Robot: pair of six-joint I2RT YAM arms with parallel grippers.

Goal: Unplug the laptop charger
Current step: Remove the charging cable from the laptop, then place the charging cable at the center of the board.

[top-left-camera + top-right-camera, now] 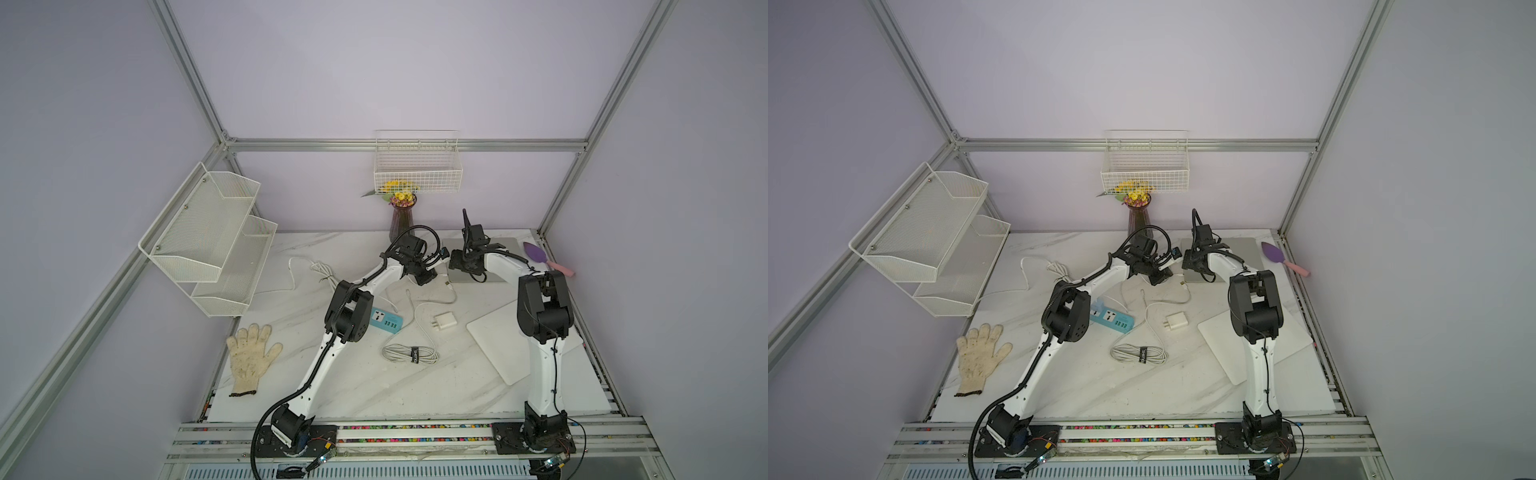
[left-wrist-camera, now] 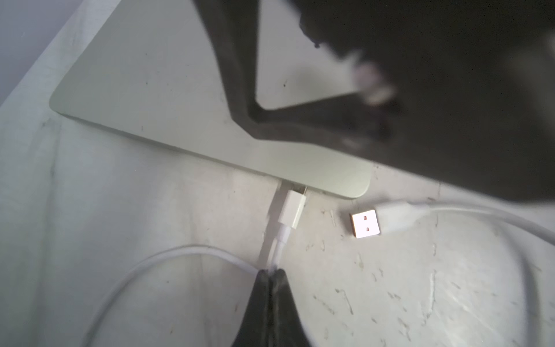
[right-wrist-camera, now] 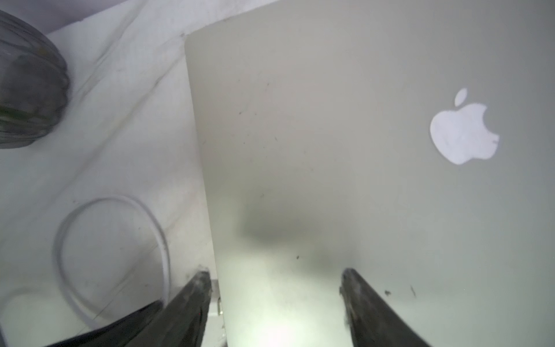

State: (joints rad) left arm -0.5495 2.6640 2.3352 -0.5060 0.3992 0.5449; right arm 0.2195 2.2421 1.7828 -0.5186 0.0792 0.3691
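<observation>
Lying flat on the white marbled worktop [image 1: 374,386], the white square power brick [image 1: 444,322] of the laptop charger shows its two metal prongs bare. It is near the light-blue power strip [image 1: 386,319] but apart from it, so the mains end looks already out.

What seems left is the laptop end. In the left wrist view a small white rectangular connector [image 2: 292,208] sits in the side edge of the closed silver laptop [image 2: 180,105]. The thin white cable [image 2: 278,251] runs from it straight into the left tool [image 2: 271,272], whose jaws are pressed together on that cable just behind the connector. I judge the grip made and the pull not yet done.

The right tool [image 3: 274,273] stands with jaws apart at that side of the laptop, one finger off the edge and one above the lid. Whether it presses down I cannot tell.

Only the left wrist view shows the connector in its port clearly, though a little of it can be seen in the right wrist and top left views. It also shows plainly a loose white flat-ended USB plug [image 2: 365,223] just beside the laptop's corner. The right wrist view alone gives the white apple logo [image 3: 464,129] on the lid. Only the top views show the brick and the strip, and from them I cannot trace which cable joins the brick.
</observation>
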